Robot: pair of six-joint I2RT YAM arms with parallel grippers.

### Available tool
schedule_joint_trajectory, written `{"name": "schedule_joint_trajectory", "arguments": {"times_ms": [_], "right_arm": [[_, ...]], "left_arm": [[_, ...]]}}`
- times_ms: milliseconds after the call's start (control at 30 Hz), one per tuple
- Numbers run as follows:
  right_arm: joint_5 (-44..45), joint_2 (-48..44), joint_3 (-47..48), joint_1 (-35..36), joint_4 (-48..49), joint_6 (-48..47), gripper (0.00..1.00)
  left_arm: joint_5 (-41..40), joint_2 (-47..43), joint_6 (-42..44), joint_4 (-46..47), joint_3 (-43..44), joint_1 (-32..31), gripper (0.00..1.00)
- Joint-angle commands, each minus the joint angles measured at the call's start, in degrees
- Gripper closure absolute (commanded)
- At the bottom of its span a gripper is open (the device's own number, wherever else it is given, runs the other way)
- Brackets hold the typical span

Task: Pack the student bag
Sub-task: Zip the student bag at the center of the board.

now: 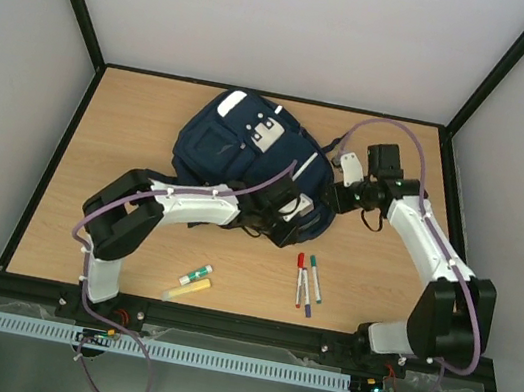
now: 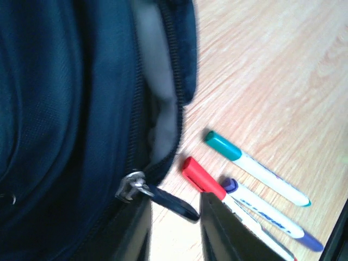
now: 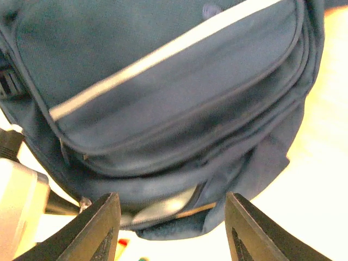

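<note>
The navy student bag (image 1: pixel 250 148) lies flat mid-table, white stripes and grey patch facing up. Its near-right zip is partly undone and shows pale grey lining (image 2: pixel 159 111). My left gripper (image 1: pixel 284 215) is at that corner, open; in the left wrist view (image 2: pixel 174 236) the metal zip slider (image 2: pixel 133 187) and its dark pull tab (image 2: pixel 174 205) lie between the fingers, not clamped. My right gripper (image 1: pixel 335 194) hovers open at the bag's right edge; in the right wrist view (image 3: pixel 171 228) its fingers straddle the open slit (image 3: pixel 163 208) without touching the bag (image 3: pixel 163 92).
Three markers with red, purple and teal caps (image 1: pixel 306 280) lie just near of the bag; they also show in the left wrist view (image 2: pixel 239 174) next to my right finger. A green-capped marker (image 1: pixel 196 273) and a yellow highlighter (image 1: pixel 187 289) lie near-left.
</note>
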Motion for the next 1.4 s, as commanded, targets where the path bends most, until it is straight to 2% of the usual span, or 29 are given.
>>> {"name": "schedule_joint_trajectory", "arguments": {"times_ms": [0, 67, 133, 267, 467, 667, 967, 1367], "right_arm": [[3.85, -4.34, -6.61, -0.55, -4.42, -3.41, 0.46], [5.36, -6.68, -8.73, -0.55, -4.52, -4.66, 0.46], [5.38, -9.08, -10.66, -0.48, -5.03, -5.82, 0.46], [1.38, -13.23, -13.79, -0.45, -6.14, -9.15, 0.45], [0.47, -12.4, -16.06, 0.66, -5.87, -9.87, 0.45], [-2.18, -7.48, -15.27, 4.47, -5.58, -8.48, 0.47], [-6.17, 1.9, -12.38, 6.32, -5.53, -7.02, 0.47], [-11.9, 7.69, -9.19, 7.56, -5.79, -5.12, 0.5]], "left_arm": [[-1.89, -1.74, 4.83, -5.06, 4.28, -1.15, 0.69], [-3.95, -3.85, 5.67, -8.45, 4.11, -1.15, 0.6], [-6.5, -6.18, 6.59, -11.12, 3.39, -1.13, 0.56], [-14.22, -9.98, 9.49, -14.87, 0.88, -1.02, 0.53], [-20.55, -11.65, 14.07, -12.76, -5.28, -0.89, 0.53], [-18.66, -8.87, 15.25, -8.46, -5.7, -0.8, 0.55], [-18.93, -8.37, 14.43, -1.71, -8.82, -0.19, 0.58], [-13.98, -9.21, 10.99, 5.55, -13.82, 0.2, 0.58]]}}
